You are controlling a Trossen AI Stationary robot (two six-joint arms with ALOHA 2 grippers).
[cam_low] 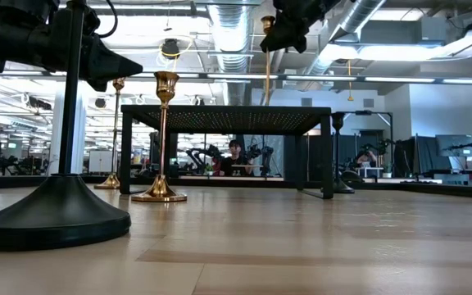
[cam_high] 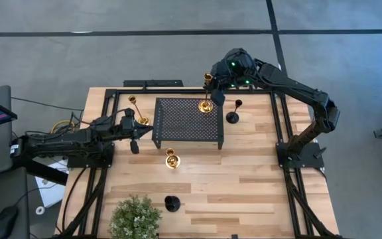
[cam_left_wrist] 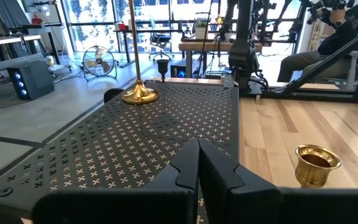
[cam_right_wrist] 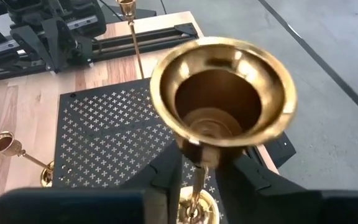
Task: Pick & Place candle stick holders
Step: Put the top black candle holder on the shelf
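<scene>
A tall gold holder stands on the black perforated stand, near its far right corner. My right gripper is opening around it just under its cup. My left gripper is shut and empty at the stand's left side; its closed fingers show in the left wrist view. A second tall gold holder stands on the table left of the stand. A short gold holder stands in front of the stand. One black holder stands right of the stand, another near the front edge. My right gripper is letting go of the tall gold holder's neck just below the cup, one finger on each side. The fingers come from the far right, slanting down, and lie across the stem. The holder is upright, its round base on the stand's top.
A green potted plant stands at the front left corner. Black frame rails run along the table's left, right and far edges. Bare wood lies in front of the stand on the right. People sit in the room beyond.
</scene>
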